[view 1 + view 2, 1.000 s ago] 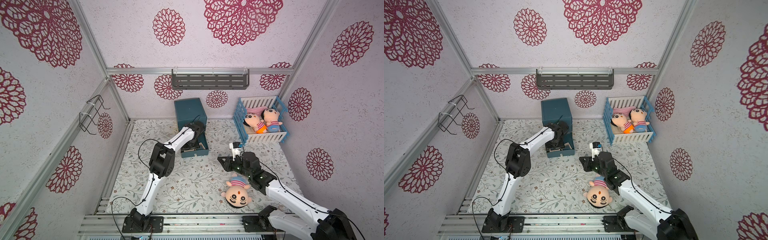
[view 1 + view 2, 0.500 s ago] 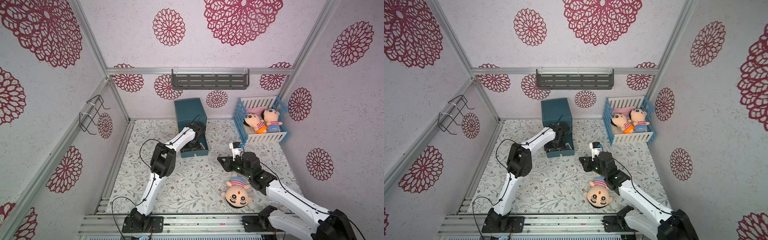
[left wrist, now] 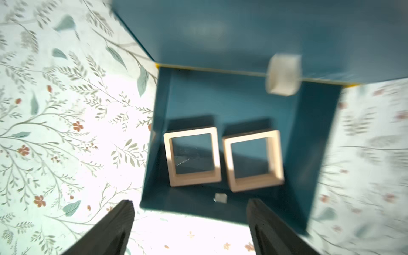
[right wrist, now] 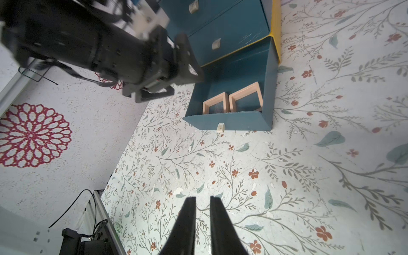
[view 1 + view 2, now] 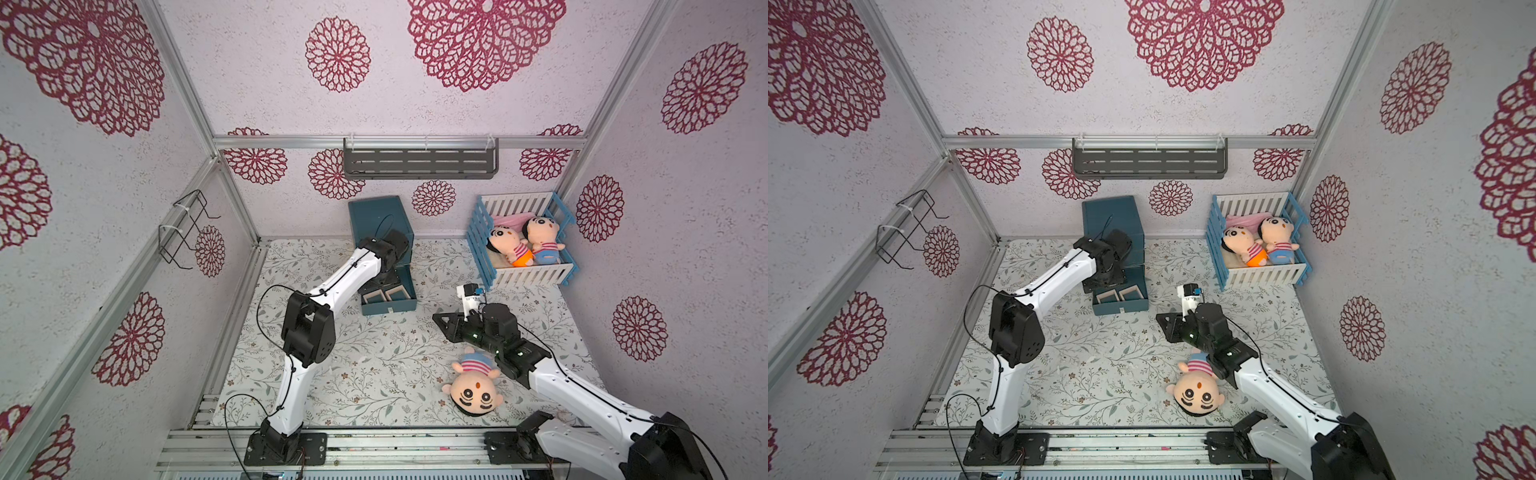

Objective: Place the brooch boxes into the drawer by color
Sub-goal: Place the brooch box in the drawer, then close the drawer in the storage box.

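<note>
Right, in both top views the left arm reaches across the mat to the blue cabinet (image 5: pixel 376 216). Its wrist hangs over the pulled-out bottom drawer (image 5: pixel 388 306), and the fingers themselves are hidden under it. Two light frames lie side by side at the drawer's front end. The right gripper (image 5: pixel 442 324) hovers over bare mat, well apart from the drawer, with a plush doll (image 5: pixel 476 388) just beside its forearm.

From the left wrist, blurred as it is, the left gripper (image 3: pixel 190 201) is spread wide and holds nothing. Beyond its tips one wood-coloured brooch box (image 3: pixel 192 156) and the second wood-coloured brooch box (image 3: pixel 252 160) lie flat on the drawer floor, near each other. I cannot tell whether they touch. The knob (image 3: pixel 219 197) on the front panel sits almost between my fingertips.

From the right wrist, the right gripper (image 4: pixel 202 197) has its jaws nearly pressed together with only a thin slit between them, and it pinches nothing. The drawer front faces it from across the mat.

My guess is that the drawer gets closed next. It slides straight back into the cabinet, so the push belongs on that front panel, and the left arm is plainly the nearer one.
</note>
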Controlling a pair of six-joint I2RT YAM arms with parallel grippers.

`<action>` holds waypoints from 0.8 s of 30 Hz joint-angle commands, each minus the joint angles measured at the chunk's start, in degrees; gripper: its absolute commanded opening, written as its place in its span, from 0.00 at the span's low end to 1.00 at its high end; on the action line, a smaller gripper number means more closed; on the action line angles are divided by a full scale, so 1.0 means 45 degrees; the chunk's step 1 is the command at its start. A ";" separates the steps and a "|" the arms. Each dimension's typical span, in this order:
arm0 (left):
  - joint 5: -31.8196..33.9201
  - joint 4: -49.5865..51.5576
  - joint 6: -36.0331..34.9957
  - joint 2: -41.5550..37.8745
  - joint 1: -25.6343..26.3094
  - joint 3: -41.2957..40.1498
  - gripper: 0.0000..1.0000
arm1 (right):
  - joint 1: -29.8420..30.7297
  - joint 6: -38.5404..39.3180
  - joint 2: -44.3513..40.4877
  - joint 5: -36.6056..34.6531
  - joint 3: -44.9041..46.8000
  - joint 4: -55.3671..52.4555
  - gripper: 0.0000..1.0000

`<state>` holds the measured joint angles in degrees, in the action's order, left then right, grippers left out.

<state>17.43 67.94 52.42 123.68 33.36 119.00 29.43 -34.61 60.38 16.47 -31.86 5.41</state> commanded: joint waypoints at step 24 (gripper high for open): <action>-0.5137 -0.4669 -0.1551 -0.2377 -0.4074 -0.0712 0.92 | -0.0053 -0.5505 0.3633 0.1825 0.0750 0.5279 0.18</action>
<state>-0.93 48.66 47.27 110.17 16.53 113.60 29.36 -54.65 75.44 23.44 -28.80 23.29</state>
